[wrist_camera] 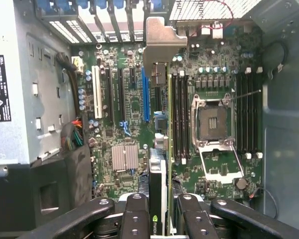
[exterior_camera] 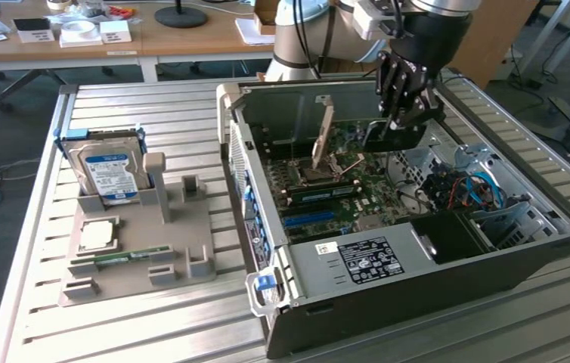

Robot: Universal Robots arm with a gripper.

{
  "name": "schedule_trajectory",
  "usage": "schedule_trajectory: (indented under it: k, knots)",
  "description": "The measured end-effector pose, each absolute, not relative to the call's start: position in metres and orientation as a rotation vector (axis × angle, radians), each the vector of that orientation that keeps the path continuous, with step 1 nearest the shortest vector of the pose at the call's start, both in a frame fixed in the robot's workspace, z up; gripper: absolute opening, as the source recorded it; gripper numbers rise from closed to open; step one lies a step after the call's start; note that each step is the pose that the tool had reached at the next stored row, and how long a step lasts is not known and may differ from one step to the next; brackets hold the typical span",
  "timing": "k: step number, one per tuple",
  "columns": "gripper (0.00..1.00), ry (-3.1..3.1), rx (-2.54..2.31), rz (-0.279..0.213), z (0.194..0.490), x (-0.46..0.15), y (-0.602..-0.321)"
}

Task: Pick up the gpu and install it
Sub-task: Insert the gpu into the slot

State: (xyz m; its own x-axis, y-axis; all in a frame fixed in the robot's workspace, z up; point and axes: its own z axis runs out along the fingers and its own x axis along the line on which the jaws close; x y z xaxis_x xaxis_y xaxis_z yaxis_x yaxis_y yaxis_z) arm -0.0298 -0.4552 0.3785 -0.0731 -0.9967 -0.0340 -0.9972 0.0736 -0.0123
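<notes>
On the slatted metal table [exterior_camera: 144, 106] an open computer case [exterior_camera: 406, 280] lies on its side, its motherboard [exterior_camera: 341, 189] facing up. Toward the exterior view's left, well apart from the case, sits a grey holding fixture [exterior_camera: 189, 227]. A silver hard drive [exterior_camera: 110, 170] with a blue and white label stands upright in the fixture. A square processor chip [exterior_camera: 98, 233] and a narrow green RAM stick [exterior_camera: 124, 257] lie nearer its front.

Over the case's open side, the arm's black gripper [exterior_camera: 406, 121] points down into the case. Its fingers [wrist_camera: 134, 219] are partly closed and clamp the gpu [exterior_camera: 391, 140] between them.

From the wrist view the card [wrist_camera: 162, 45] is seen edge-on. Its black face with a green logo sits between the finger pads, and its silver end bracket is at the far end by the case's rear slot openings. It runs over the motherboard [wrist_camera: 124, 114], between a blue expansion slot [wrist_camera: 146, 94] and the memory slots beside the empty processor socket [wrist_camera: 213, 119]. I cannot tell whether its lower edge touches a slot.
</notes>
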Motion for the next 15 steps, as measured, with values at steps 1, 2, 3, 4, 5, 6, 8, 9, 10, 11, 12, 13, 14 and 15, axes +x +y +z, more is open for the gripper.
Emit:
schedule_trajectory:
  k: [1,2,3,4,5,6,8,9,10,11,12,13,14,15]
  knots:
    - [0.26,2.277,-2.116,0.022,0.3784,-0.0305,-0.4552]
    - [0.26,2.277,-2.116,0.022,0.3782,-0.0312,-0.4551]
    - [0.26,2.277,-2.116,0.022,0.3778,-0.0320,-0.4551]
    - [0.26,2.277,-2.116,0.022,0.3773,-0.0329,-0.4552]
    - [0.26,2.277,-2.116,0.022,0.3769,-0.0338,-0.4552]
    - [0.26,2.277,-2.116,0.022,0.3763,-0.0346,-0.4551]
    - [0.26,2.277,-2.116,0.022,0.3752,-0.0361,-0.4551]
    - [0.26,2.277,-2.116,0.022,0.3751,-0.0363,-0.4551]
    - [0.26,2.277,-2.116,0.022,0.3751,-0.0363,-0.4551]
    - [0.26,2.277,-2.116,0.022,0.3751,-0.0363,-0.4551]
    - [0.26,2.277,-2.116,0.022,0.3751,-0.0363,-0.4551]
    - [0.26,2.277,-2.116,0.022,0.3751,-0.0363,-0.4551]
    - [0.26,2.277,-2.115,0.022,0.3743,-0.0363,-0.4551]
    - [0.26,2.277,-2.115,0.022,0.3731,-0.0363,-0.4551]
